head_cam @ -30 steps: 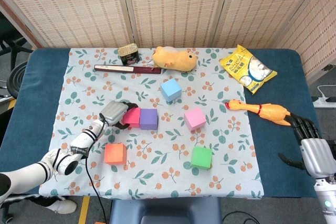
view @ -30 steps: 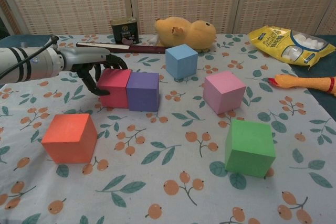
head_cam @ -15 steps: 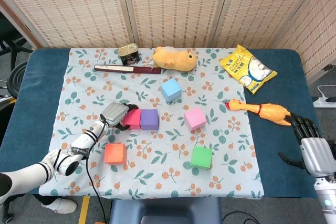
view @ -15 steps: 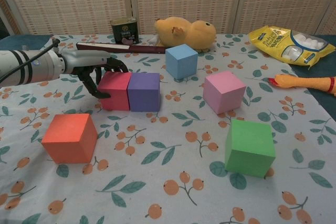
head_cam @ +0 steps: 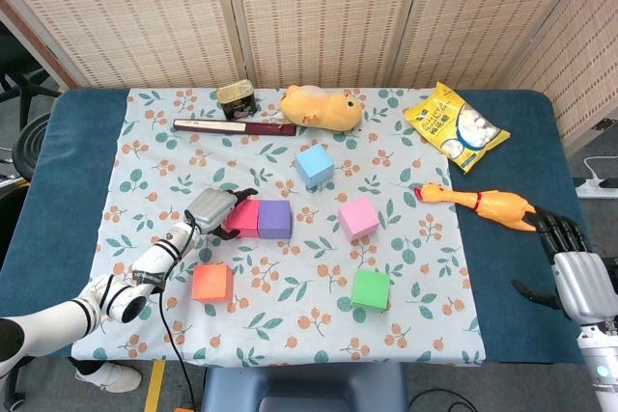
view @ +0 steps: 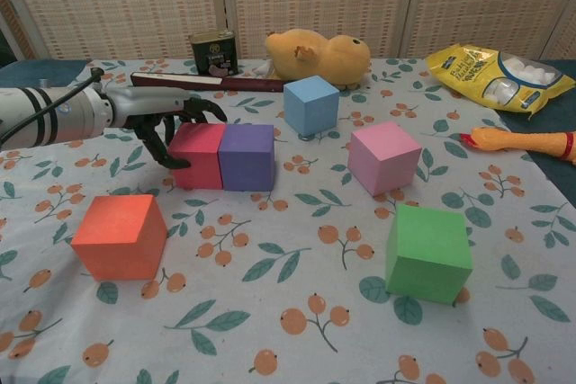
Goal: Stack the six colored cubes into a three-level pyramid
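Left hand [view: 166, 128] curled around red cube [view: 197, 155], pressing it flush against purple cube [view: 247, 156] for the base; right hand [head_cam: 577, 272] spread, idle.

Open cloth between orange cube [view: 120, 236] and green cube [view: 428, 253], near edge. Red cube [view: 197, 155] and purple cube [view: 247, 156] touch: no gap. Left hand [view: 165, 123] crowds red cube's left side. Clear lane between purple and pink cube [view: 385, 158]. Blue cube [view: 311, 105] stands apart; behind it knife [view: 193, 82], tin [view: 213, 52], plush [view: 317, 57] line the far edge.
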Action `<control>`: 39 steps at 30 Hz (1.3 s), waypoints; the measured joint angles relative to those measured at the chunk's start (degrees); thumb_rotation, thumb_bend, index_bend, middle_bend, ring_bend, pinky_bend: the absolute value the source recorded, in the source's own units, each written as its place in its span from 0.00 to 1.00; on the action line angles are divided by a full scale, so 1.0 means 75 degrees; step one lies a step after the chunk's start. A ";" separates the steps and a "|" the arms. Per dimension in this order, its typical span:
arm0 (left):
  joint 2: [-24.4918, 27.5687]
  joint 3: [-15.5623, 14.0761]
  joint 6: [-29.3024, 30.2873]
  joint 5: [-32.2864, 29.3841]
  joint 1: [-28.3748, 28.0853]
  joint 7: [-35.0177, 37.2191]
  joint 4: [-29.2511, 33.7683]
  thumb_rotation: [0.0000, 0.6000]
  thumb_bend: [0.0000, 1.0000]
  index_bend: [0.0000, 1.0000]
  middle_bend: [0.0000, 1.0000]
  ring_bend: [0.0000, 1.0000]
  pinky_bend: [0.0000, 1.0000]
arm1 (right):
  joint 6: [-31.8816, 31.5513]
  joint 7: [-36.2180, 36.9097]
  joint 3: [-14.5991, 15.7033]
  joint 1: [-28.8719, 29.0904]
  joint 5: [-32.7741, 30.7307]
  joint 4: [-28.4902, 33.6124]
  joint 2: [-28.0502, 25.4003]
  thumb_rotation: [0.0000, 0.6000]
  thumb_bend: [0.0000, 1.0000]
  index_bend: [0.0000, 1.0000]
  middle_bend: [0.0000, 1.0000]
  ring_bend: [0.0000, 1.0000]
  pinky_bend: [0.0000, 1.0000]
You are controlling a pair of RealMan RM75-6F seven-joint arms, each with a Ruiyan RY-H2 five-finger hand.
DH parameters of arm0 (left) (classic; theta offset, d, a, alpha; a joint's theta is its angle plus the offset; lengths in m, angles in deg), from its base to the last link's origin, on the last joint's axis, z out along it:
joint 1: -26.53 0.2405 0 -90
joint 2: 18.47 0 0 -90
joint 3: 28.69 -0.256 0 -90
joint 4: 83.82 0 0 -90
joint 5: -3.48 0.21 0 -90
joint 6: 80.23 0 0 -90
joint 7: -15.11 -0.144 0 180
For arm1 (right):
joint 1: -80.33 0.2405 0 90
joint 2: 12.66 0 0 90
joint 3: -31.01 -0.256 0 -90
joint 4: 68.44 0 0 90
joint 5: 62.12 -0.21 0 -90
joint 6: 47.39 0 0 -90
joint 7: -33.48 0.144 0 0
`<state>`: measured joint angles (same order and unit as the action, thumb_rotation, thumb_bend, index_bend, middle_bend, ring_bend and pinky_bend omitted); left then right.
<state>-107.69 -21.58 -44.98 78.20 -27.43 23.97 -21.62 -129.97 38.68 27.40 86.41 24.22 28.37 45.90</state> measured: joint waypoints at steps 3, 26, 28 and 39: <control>0.0011 -0.0002 0.0011 -0.0008 0.0008 -0.0017 0.0026 1.00 0.36 0.06 0.24 0.39 0.43 | 0.0009 0.0006 -0.0001 0.0006 0.0004 0.0002 -0.0008 1.00 0.00 0.00 0.01 0.00 0.05; 0.0188 -0.0024 -0.0046 -0.0208 0.0081 -0.0240 0.0371 1.00 0.36 0.00 0.00 0.04 0.33 | 0.0007 0.0046 -0.0020 0.0031 0.0028 0.0015 -0.0043 1.00 0.00 0.00 0.01 0.00 0.05; 0.0199 -0.0027 -0.0037 -0.0198 0.0083 -0.0252 0.0391 1.00 0.36 0.00 0.00 0.01 0.32 | -0.0006 0.0055 -0.0018 0.0024 0.0033 0.0018 -0.0048 1.00 0.00 0.00 0.01 0.00 0.05; 0.0945 0.0047 0.0612 -0.0011 0.0356 -0.0087 0.1238 1.00 0.36 0.00 0.00 0.00 0.26 | 0.0059 0.0198 -0.0030 0.0110 0.0156 0.0033 -0.0193 1.00 0.00 0.00 0.01 0.00 0.05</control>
<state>-100.60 -21.22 -40.39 78.12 -24.76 23.32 -12.34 -129.53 40.17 27.18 87.23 25.39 28.61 44.45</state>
